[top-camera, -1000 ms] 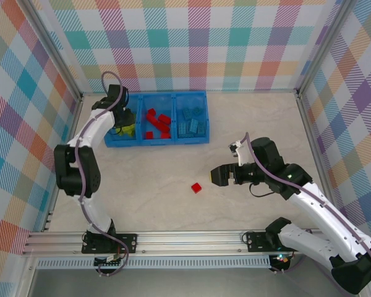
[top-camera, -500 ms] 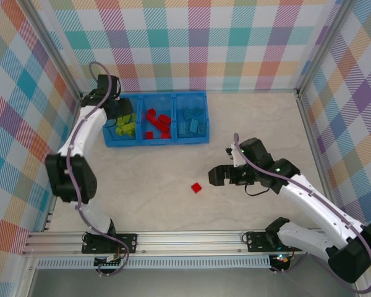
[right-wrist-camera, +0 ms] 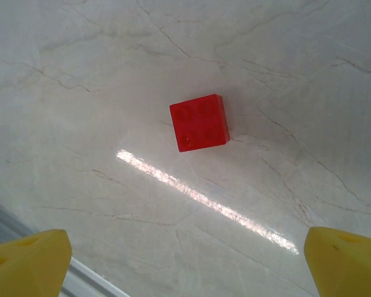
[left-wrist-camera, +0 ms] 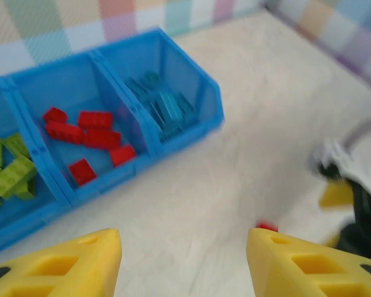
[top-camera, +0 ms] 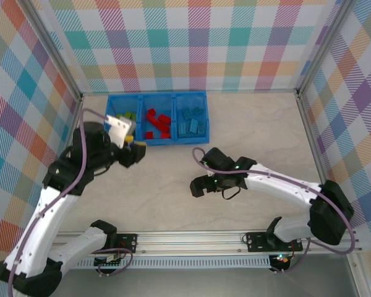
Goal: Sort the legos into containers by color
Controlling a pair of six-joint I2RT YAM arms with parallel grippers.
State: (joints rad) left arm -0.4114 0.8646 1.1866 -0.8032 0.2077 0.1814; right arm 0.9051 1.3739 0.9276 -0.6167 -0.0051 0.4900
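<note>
red lego (right-wrist-camera: 199,122) now sits under right end effector (right-wrist-camera: 185,263).

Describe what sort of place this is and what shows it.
Probably a robot test cell: plaid panel walls enclose a marble-look table, with a metal mounting rail along its near edge.

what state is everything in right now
left gripper, open, empty
right gripper, open, over the loose red brick
loose red brick, flat on the table, studs up, ungripped
tray, upright
green bricks, in its left compartment
red bricks, in its middle compartment
blue bricks, in its right compartment
</note>
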